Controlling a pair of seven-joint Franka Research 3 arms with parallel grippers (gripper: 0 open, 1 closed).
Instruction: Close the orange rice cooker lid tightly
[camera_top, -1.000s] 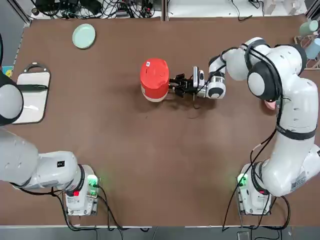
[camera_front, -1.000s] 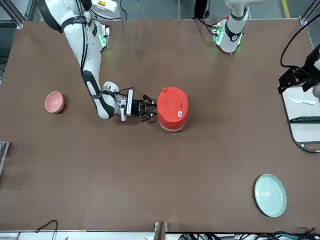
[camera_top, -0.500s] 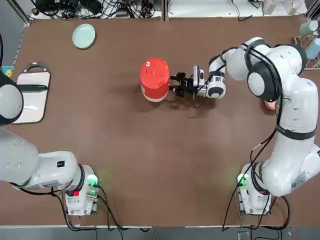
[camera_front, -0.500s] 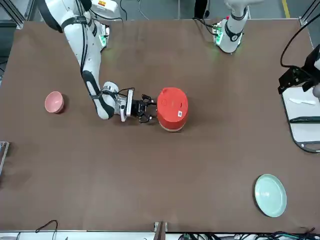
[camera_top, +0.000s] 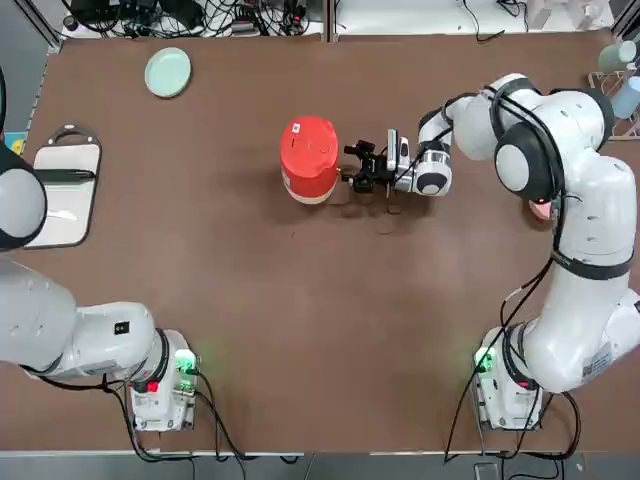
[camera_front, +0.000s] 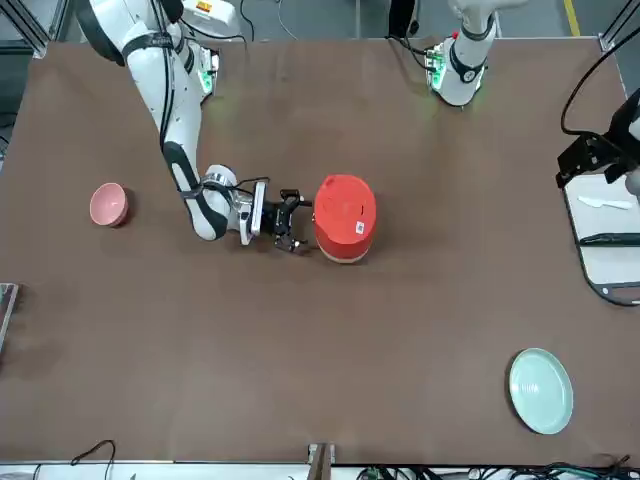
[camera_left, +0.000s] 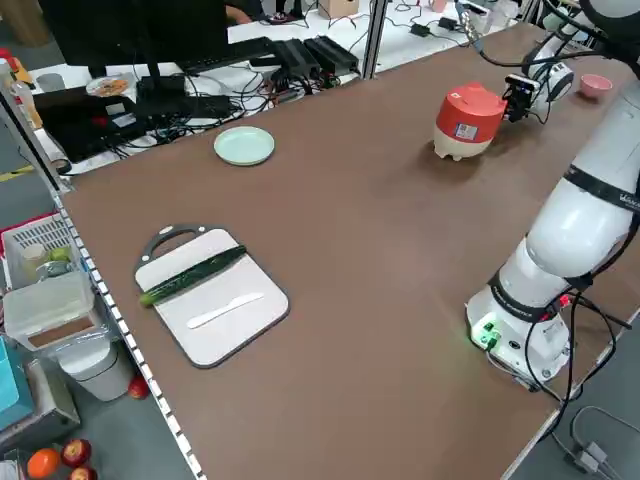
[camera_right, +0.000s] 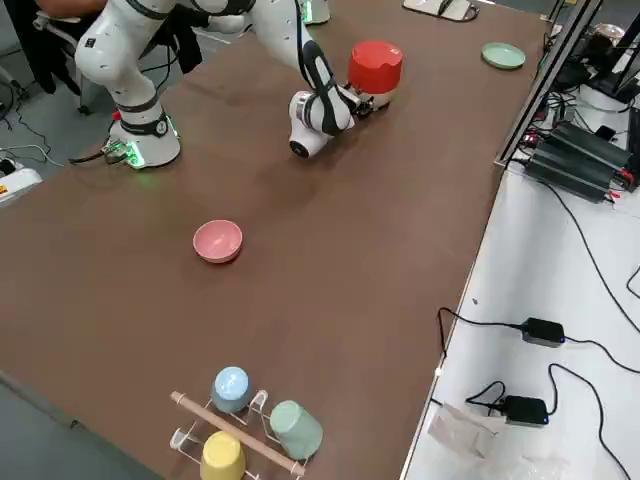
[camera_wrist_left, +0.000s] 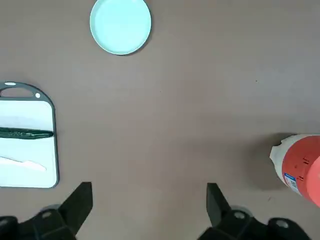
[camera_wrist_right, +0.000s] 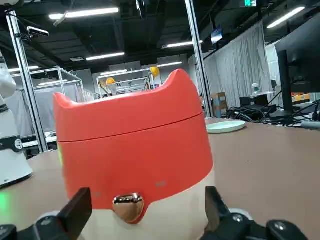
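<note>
Use the tabletop (camera_top: 300, 350) as base. Find the board (camera_left: 215, 345) at the left, bearing a cucumber (camera_left: 195, 275) and a knife (camera_left: 225, 310). Find the cooker (camera_wrist_right: 145, 170) upright near the far middle, lid (camera_wrist_right: 132, 112) down, seam apparently closed; treat contents as hidden. Note the right hand (camera_wrist_right: 149, 192) open beside the cooker, facing the latch (camera_wrist_right: 128, 206), probably to clear the closed lid. Leave the left hand (camera_wrist_left: 150, 186) parked near the board, open. See cups (camera_right: 231, 388) in the rack (camera_right: 235, 432), nothing visible in the bowl (camera_right: 218, 240).

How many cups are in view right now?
3, all in the rack by the table's edge, on the right arm's side: a blue cup, a green cup and a yellow cup. More could be hidden outside the views.
</note>
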